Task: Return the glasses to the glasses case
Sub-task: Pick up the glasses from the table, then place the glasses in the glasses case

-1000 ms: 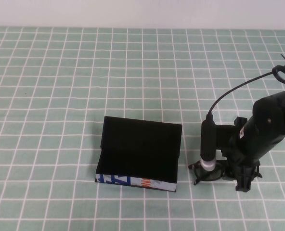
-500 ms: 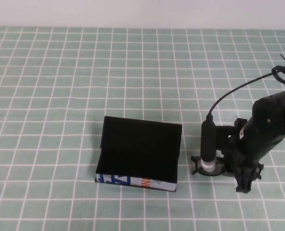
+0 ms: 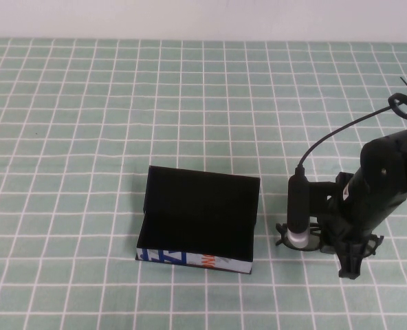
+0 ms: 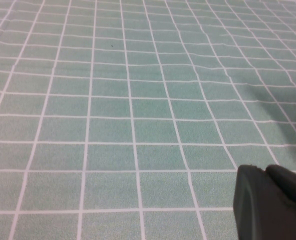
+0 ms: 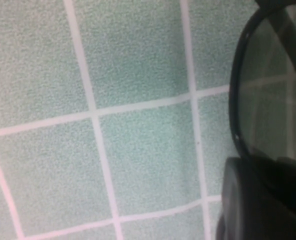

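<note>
Right gripper (image 3: 327, 242) is low over the tabletop (image 3: 86, 124) on the robot's right, just beside the right edge of the glasses case (image 3: 198, 221). The glasses (image 3: 306, 237) sit under the wrist there, mostly hidden by the arm and its wrist camera in the high view; only bits of black frame poke out either side. Right wrist view shows one lens and thick black rim (image 5: 270, 95) up close, with a dark finger (image 5: 258, 205) overlapping the bottom of the frame. Fingers look clamped on the glasses, though the contact itself is partly hidden. Can't tell from these views whether the glasses are off the tabletop or resting on it. Glasses case is open, lid tipped back, black interior showing, with the blue/white/orange printed front facing the robot. Case and glasses are near each other, not touching. Left gripper (image 4: 273, 202) only shows as a dark corner in its own wrist view above the green checked cloth; its fingers are shut on nothing.
</note>
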Robot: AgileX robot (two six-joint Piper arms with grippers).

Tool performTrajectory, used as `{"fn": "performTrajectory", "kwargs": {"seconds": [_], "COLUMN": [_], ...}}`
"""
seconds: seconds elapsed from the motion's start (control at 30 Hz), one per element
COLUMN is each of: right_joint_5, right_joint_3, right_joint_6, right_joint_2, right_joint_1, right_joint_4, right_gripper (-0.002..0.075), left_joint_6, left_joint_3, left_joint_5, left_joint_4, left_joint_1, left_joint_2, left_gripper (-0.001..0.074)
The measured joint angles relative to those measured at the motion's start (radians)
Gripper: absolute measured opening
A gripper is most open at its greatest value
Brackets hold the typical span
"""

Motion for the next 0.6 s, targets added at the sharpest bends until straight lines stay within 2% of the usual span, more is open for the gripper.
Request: {"fn": "performTrajectory", "kwargs": {"seconds": [0.17, 0.33, 0.6], "right_joint_5": [0.013, 0.100, 0.306], "right_joint_3": [-0.002, -0.061, -0.239], "right_joint_6": [0.000, 0.000, -0.070], "right_joint_2": [0.000, 0.000, 0.000], "right_joint_1": [0.000, 0.000, 0.002], "right_joint_4": [0.000, 0.016, 0.166], "right_gripper": [0.0078, 0.0078, 0.0078], "left_joint_6": [0.000, 0.000, 0.000], "left_joint_3": [0.000, 0.000, 0.000], "left_joint_5": [0.000, 0.000, 0.000], "left_joint_4": [0.000, 0.000, 0.000], "left_joint_1": [0.000, 0.000, 0.000], "left_joint_2": [0.000, 0.000, 0.000], "left_gripper": [-0.0002, -0.0002, -0.0002]}}
